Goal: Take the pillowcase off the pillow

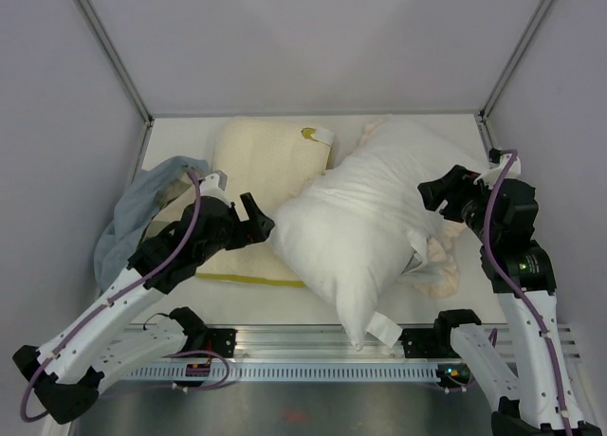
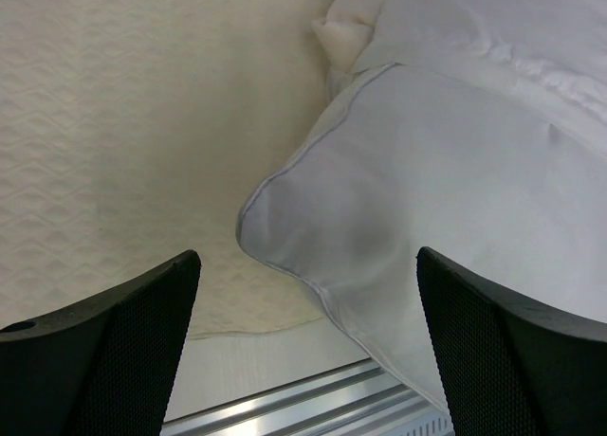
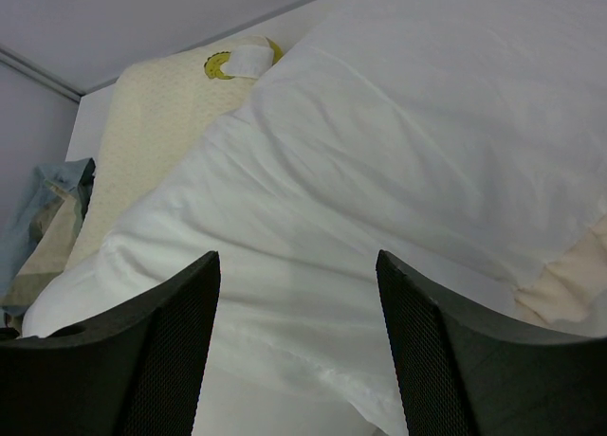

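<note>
Behind the left pincer, to the outer side of its arm, a crumpled pale blue-grey and beige cloth lies on the white desk. The left pincer stands wide apart and holds nothing. Under it and beyond it spreads a flat cream-yellow textured pillow with a yellow edge. In the left wrist view, the piped corner of the large plump white pillow lies just ahead of the gap between the black fingers.

The white pillow runs slantwise between the two pincers, one corner reaching the metal rail at the near edge of the desk. The pillowcase shows only as cream ruffled fabric bunched under the pillow, below the right pincer and beside it, with a further bit of frill past the pillow's far end. Its dark face cannot be seen.

The right pincer is also spread wide and empty, over the pillow's right end; whether it touches the fabric I cannot tell.
</note>
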Tool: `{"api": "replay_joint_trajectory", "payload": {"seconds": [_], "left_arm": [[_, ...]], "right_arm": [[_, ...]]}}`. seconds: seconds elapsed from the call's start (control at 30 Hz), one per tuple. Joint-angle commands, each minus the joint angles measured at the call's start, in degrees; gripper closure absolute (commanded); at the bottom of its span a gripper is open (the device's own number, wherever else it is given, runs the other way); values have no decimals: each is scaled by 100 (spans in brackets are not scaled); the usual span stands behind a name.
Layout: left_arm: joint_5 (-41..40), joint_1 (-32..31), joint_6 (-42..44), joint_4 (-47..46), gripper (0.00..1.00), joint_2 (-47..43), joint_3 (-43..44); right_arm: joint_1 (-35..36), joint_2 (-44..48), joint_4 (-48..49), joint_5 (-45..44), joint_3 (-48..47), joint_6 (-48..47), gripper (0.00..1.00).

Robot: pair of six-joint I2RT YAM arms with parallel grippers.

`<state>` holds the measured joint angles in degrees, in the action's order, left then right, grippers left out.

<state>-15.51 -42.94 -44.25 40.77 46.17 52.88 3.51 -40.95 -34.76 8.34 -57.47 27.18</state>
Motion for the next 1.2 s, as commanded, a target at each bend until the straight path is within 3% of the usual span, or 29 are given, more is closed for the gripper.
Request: {"api": "replay_joint_trajectory", "payload": {"seconds": [0.0, 0.13, 0.27, 0.33, 0.37, 0.43, 0.47, 0.5, 0.53, 0.63, 0.87, 1.03, 1.17], "left_arm": [[959, 434, 65, -708, 0, 120, -259], [1945, 716, 188, -1869, 0, 102, -805], [2359, 743, 197, -2232, 1, 295, -929], [2482, 743, 276, -2398, 9, 287, -955], [2622, 743, 285, -2486, 28, 191, -1016], [2737, 743, 312, -2671, 55, 59, -1069], [2781, 743, 338, -2715, 80, -63, -1070], [2807, 743, 425, -2724, 93, -125, -1061], [2834, 743, 435, -2698, 98, -161, -1052], [3236, 743, 488, -3116, 98, -328, -1096], [5626, 551, -136, -5313, 98, -109, -1807], [5120, -310, 478, -4492, 98, 357, -1624], [4610, -636, 725, -3893, 98, 463, -1605]], "right_arm": [[-17, 104, 49, 106, -1, 7, 27], [-26, 113, 101, 203, 43, 59, 27], [-17, 70, 110, 274, 52, 68, 27], [-17, 52, 119, 282, 43, 86, 27], [-17, 52, 136, 317, 52, 121, 27], [-26, 43, 207, 379, 122, 156, 27], [-17, 8, 216, 440, 157, 174, 27], [-26, -1, 224, 475, 175, 165, 27], [-17, -10, 250, 493, 236, 165, 27], [-17, -45, 330, 589, 307, 147, 27], [-17, -606, 295, 1161, -422, -72, 29], [-17, -809, 242, 1633, -1108, -221, 29], [105, -1098, 251, 2214, -1275, -257, 29]]}}
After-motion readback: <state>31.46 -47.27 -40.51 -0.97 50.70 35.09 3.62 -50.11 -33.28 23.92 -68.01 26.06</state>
